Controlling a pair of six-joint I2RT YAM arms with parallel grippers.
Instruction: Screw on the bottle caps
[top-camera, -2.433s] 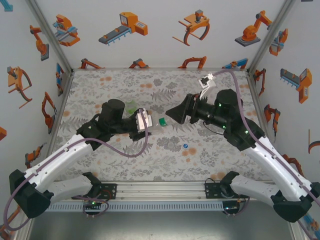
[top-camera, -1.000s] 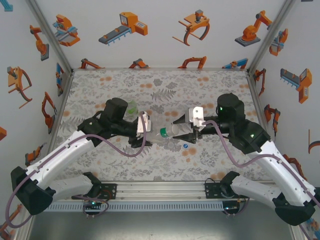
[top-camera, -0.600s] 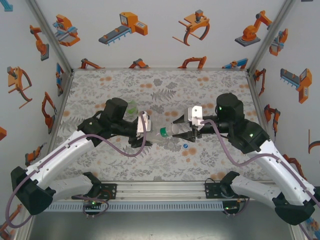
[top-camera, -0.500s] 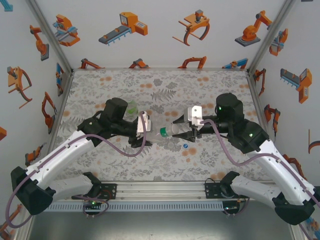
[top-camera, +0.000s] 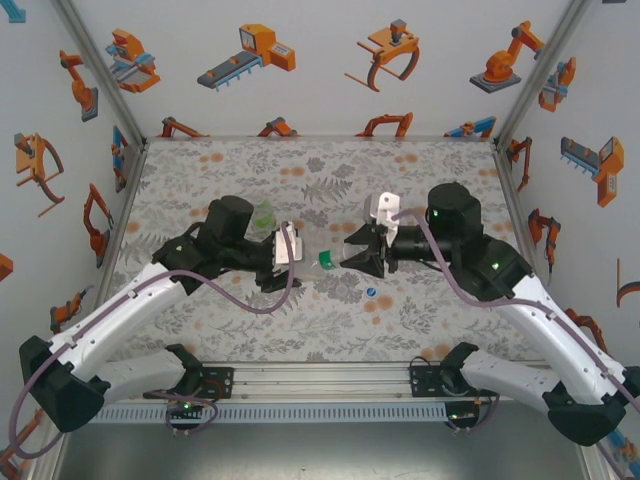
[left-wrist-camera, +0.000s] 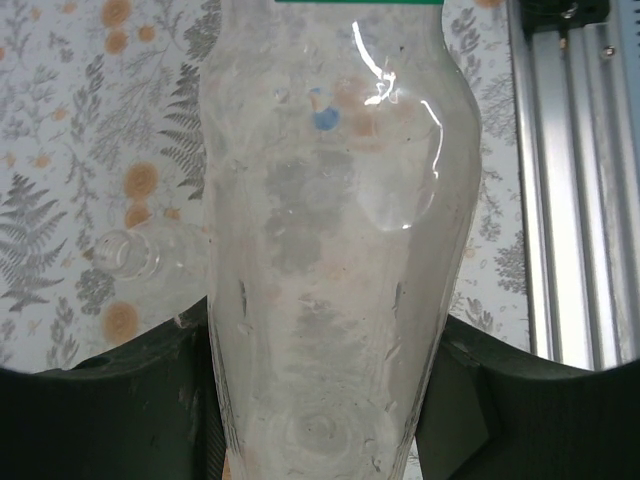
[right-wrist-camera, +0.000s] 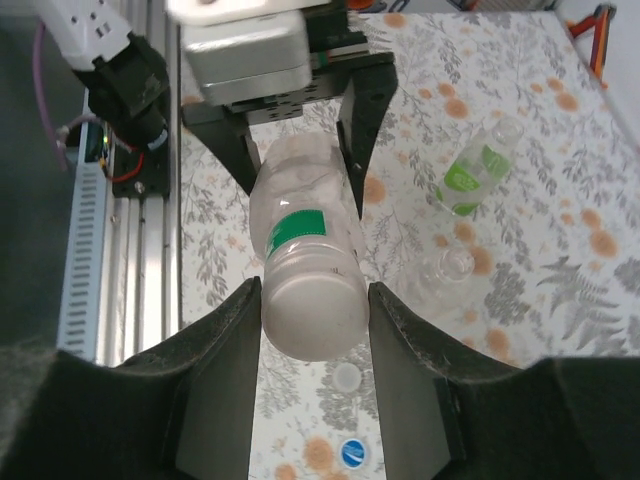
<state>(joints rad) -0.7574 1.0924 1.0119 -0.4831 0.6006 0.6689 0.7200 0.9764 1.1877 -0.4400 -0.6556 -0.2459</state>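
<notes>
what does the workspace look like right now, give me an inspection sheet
surface: floral-patterned table cover, no spills seen
job's things: tall clear plastic bottle with a green band held sideways above the table; squat translucent green bottle and small clear bottle on the table, both uncapped; small blue cap and pale round cap loose on the table
clutter: nothing seen
grippers: left gripper shut on the tall bottle's body; right gripper shut on its pale round end
cables: purple cables loop along both arms
surroundings: white walls with orange robot drawings; aluminium rail at the near edge
</notes>
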